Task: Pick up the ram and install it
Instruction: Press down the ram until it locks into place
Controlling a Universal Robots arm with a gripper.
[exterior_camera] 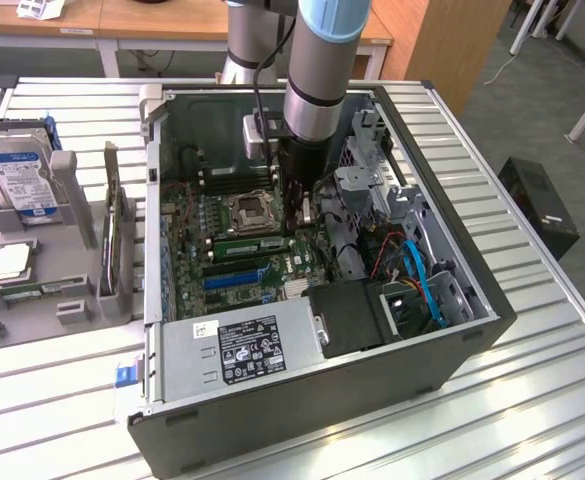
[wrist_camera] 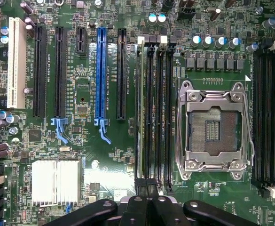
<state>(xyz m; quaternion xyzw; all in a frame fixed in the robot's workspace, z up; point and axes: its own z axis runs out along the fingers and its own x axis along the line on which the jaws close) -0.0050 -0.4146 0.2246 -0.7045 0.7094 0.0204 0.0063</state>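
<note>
A: Motherboard (wrist_camera: 118, 155), glossy green lacquered board; heatsink (wrist_camera: 55, 181), bare ribbed metal, bright.

B: CPU socket frame (wrist_camera: 215, 129), polished metal. Memory slots (wrist_camera: 158, 108), matt black plastic; one expansion slot (wrist_camera: 100, 75), blue plastic.

A: The ram (exterior_camera: 254, 243), green board, dull sheen. Case (exterior_camera: 312, 420), matt dark grey painted metal. Table (exterior_camera: 532, 400), ribbed brushed metal, reflective.

B: Gripper (wrist_camera: 145, 203), black, satin finish.

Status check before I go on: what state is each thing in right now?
gripper: shut, tips at one end of the ram.
ram: standing edge-on in a memory slot; full seating cannot be told.
neighbouring memory slots: empty.
CPU socket: empty, frame down.
computer case: on its side, open.
hard drive: upright in the rack beside the case.
</note>
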